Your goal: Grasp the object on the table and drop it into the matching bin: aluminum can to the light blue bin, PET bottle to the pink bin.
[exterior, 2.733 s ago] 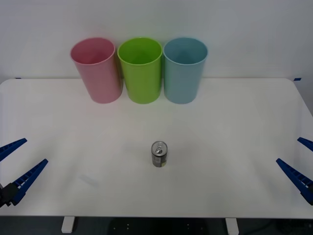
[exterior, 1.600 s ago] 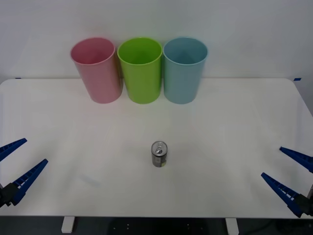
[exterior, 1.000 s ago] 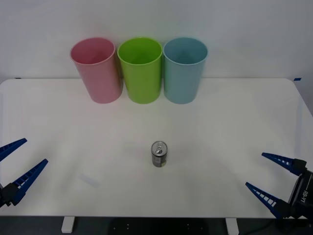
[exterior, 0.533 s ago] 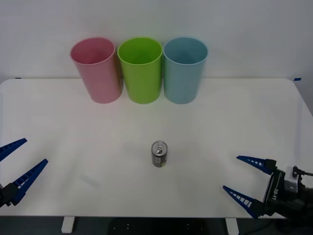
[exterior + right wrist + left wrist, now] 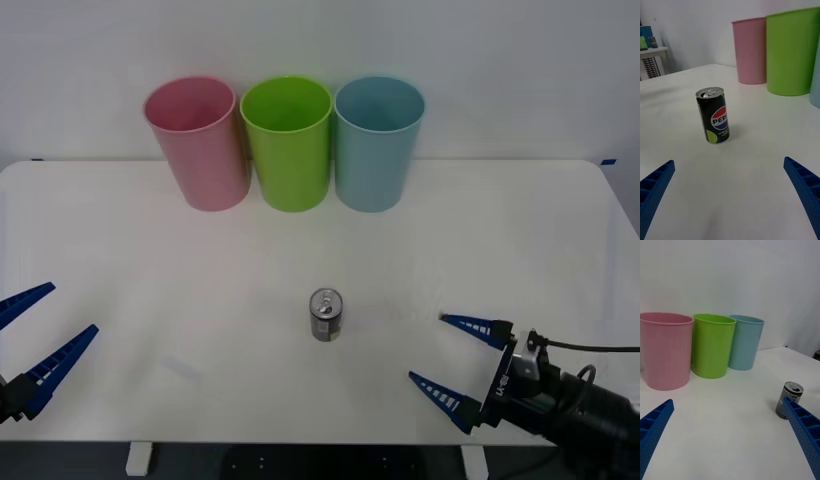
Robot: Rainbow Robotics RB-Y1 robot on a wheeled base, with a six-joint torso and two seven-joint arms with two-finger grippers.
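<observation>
With the aluminum can point(image 5: 325, 315) standing upright near the middle of the table point(image 5: 520, 240), we keep the right tool point(image 5: 455, 360) spread wide, line its fingers up on both sides of the can's body, then close evenly.

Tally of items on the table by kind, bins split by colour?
Pink bin: 1
Lime green bin: 1
Light blue bin: 1
Aluminum can: 1
Total: 4
</observation>
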